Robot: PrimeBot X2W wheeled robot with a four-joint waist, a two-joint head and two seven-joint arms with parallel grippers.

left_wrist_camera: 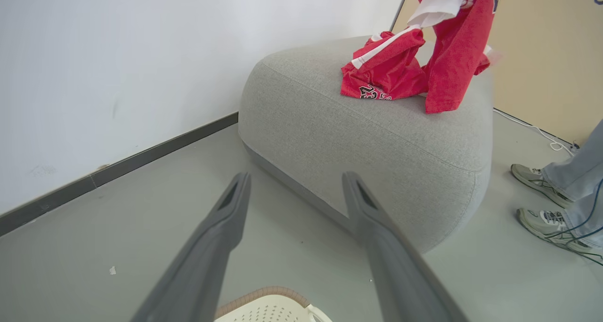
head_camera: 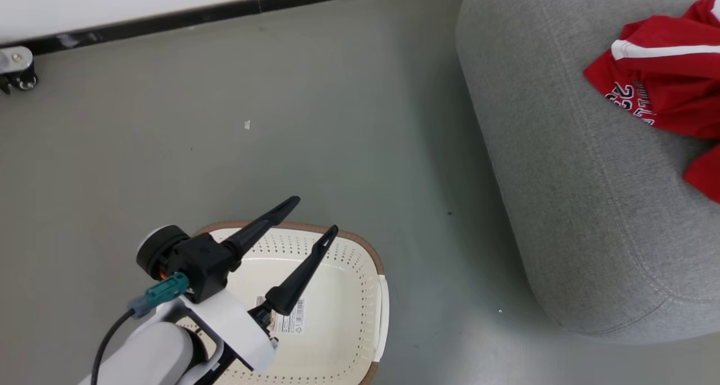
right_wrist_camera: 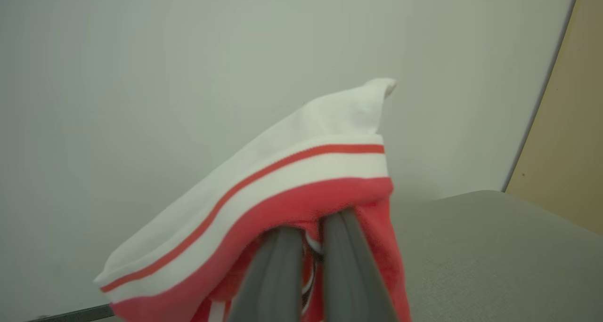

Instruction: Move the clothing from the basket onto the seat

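The basket [head_camera: 368, 295] stands on the grey floor [head_camera: 281, 120], to the left of the seat [head_camera: 562, 177], with a strip of floor between them. Its pale bottom lies open to the head view and a printed label [head_camera: 292, 316] is stuck on it. The left arm covers the near left part of the basket, so I cannot tell what is under it. In the left wrist view one corner of the basket [left_wrist_camera: 268, 308] shows at the bottom edge.

The left gripper [head_camera: 315, 214] hangs over the far rim of the basket. Its jaws stand wide apart and hold nothing; between them the left wrist view [left_wrist_camera: 296, 176] looks to the floor and the seat [left_wrist_camera: 358, 143].

Some clothing [head_camera: 664, 81] lies in a crumpled heap on top of the seat, red with a white stripe and dark numbers. In the left wrist view this heap [left_wrist_camera: 384, 70] is near the far end of the seat.

The right gripper [right_wrist_camera: 308, 228] has its jaws closed together on a hanging piece [right_wrist_camera: 292, 181], red with a white band and one thin red stripe. This piece [left_wrist_camera: 459, 53] hangs down from above, just beside the heap. Its lower end reaches the seat top, but I cannot tell if it touches. The seat [right_wrist_camera: 494, 246] is below it.

A person's shoes [left_wrist_camera: 541, 181] stand on the floor at the right of the seat.
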